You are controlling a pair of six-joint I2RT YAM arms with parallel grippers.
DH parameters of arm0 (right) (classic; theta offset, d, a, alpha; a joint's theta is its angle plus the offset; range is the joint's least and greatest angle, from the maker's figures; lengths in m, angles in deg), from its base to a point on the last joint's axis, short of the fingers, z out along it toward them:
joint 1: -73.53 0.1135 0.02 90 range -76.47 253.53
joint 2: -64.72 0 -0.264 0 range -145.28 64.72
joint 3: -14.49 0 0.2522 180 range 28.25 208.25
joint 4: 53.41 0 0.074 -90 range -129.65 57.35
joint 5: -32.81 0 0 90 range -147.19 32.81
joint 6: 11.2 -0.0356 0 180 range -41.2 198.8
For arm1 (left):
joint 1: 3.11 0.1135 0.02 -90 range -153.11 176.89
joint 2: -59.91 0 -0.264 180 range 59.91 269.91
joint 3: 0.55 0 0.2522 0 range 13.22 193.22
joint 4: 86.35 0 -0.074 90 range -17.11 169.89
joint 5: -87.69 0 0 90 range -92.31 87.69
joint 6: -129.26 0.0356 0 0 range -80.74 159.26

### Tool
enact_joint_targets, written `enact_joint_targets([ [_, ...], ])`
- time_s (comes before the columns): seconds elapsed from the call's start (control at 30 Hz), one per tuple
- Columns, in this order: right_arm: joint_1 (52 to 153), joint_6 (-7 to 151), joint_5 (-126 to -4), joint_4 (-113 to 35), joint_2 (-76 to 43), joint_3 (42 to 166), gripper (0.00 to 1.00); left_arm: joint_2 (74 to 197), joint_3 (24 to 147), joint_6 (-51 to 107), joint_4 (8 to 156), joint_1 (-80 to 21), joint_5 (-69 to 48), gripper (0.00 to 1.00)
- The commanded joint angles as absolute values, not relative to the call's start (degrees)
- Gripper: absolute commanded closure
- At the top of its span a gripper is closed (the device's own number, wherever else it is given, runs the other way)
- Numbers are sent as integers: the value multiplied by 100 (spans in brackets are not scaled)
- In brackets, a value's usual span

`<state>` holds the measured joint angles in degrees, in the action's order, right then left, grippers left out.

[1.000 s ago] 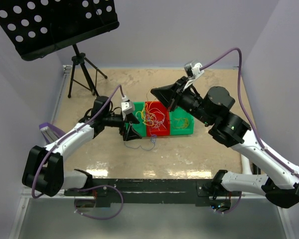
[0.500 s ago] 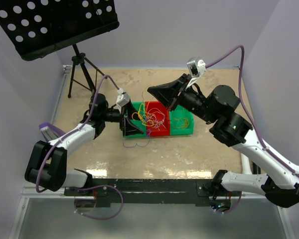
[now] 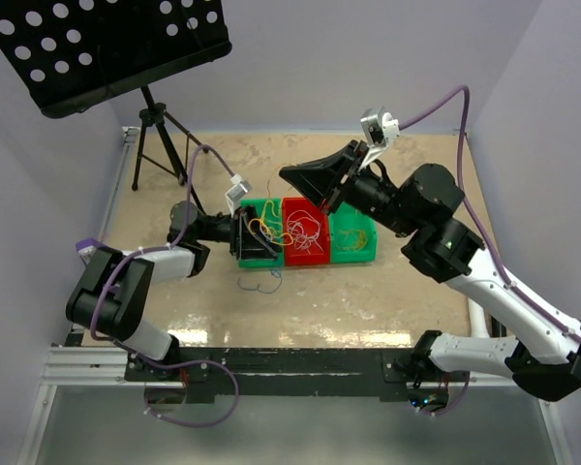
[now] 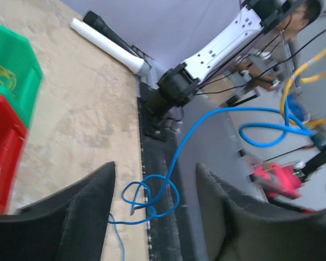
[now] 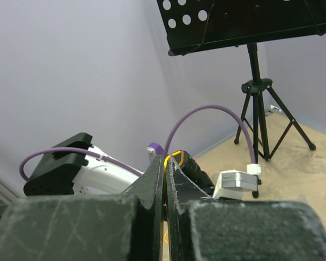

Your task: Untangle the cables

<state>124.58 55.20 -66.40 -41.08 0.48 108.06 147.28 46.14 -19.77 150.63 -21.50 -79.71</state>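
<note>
1. Left pincer (image 4: 155, 169): raised above the left green bin (image 3: 269, 203), jaws standing apart, gripping nothing that we can see.
2. Blue cable (image 4: 150, 197): we note knotted loops in the gap between those jaws; whether they touch we cannot tell. From above, a blue curl lies on the table (image 3: 416, 291) just in front of that bin.
3. Right pincer (image 5: 167, 159): raised above the bins, jaws pressed flat together on the yellow cable (image 5: 175, 154), which shows at their tips.
4. Tangle (image 3: 302, 231): white strands heaped in the red bin (image 3: 306, 260), the yellow cable hanging above the left green bin.
5. Right green bin (image 3: 353, 257): yellow coils inside.
6. Music stand (image 3: 107, 48): far left corner.
</note>
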Motion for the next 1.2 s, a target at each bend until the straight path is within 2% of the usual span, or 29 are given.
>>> enact_joint_targets([
  [0.0, 12451, 5463, -6747, -4414, 30, 11078, 100, 14956, 4688, -3475, 18835, -2130, -8193, 73],
  [0.03, 12451, 5480, -6729, -4396, 13, 11095, 100, 14947, 4679, -3483, 18843, -2130, -8211, 94],
  [0.07, 12451, 5515, -6703, -4370, -5, 11139, 100, 14921, 4662, -3475, 18826, -2130, -8229, 100],
  [0.17, 12442, 5655, -6449, -4194, -23, 11236, 100, 14684, 4521, -3248, 18616, -2130, -8237, 100],
  [0.23, 12442, 5787, -6090, -3993, -23, 11324, 100, 14333, 4477, -2495, 17585, -2139, -8220, 100],
  [0.3, 12442, 5919, -5738, -3738, -49, 11499, 100, 13763, 4608, -795, 15200, -2148, -8019, 100],
  [0.37, 12442, 6016, -5570, -3623, -75, 11649, 100, 13462, 5395, 1812, 10913, -2235, -7407, 100],
  [0.4, 12433, 6042, -5534, -3579, -93, 11719, 100, 13531, 6139, 3626, 8584, -2383, -6576, 100],
  [0.43, 12433, 6069, -5464, -3552, -119, 11798, 100, 13601, 6469, 4523, 7246, -2559, -5915, 100],
  [0.67, 12355, 6122, -4718, -3271, -356, 12027, 100, 13076, 6464, 5147, 6574, -2244, -5557, 100],
  [0.87, 12065, 6402, -2882, -2674, -612, 12825, 100, 12750, 6314, 5340, 6417, -2244, -5031, 100],
  [1.17, 11642, 6772, -2248, -2594, -594, 13793, 100, 13189, 6147, 6026, 5915, -2244, -3922, 100],
])
